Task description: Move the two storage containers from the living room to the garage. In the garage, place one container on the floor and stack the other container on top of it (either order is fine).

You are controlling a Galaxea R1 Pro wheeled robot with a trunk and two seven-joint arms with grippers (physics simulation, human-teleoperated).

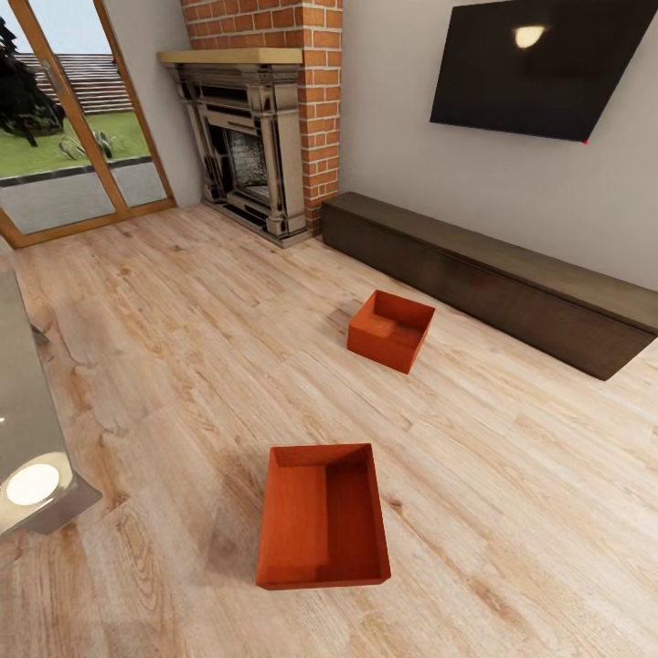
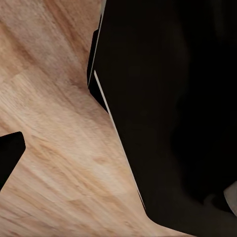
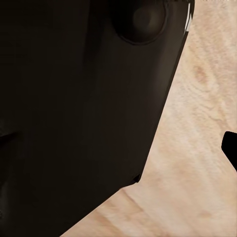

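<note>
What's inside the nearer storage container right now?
Nothing: the nearer storage container shows a bare orange-red bottom in the head view. Its near wall hides a thin strip of that bottom. It sits on the wood-plank floor.

A red brick chimney [image 1: 315,100] rises at the back, left of centre, with a grey carved stone fireplace [image 1: 245,151] at its foot under a pale wooden mantel [image 1: 230,56]. Left of it, wood-framed glass doors [image 1: 68,137] look out on green grass and a slatted fence. A black flat wall television [image 1: 539,66] hangs on the plain grey wall at the far right, above a long, dark, low wooden bench [image 1: 498,274]. A grey glossy slab with a round light [image 1: 32,457] sits at the near left.
</note>
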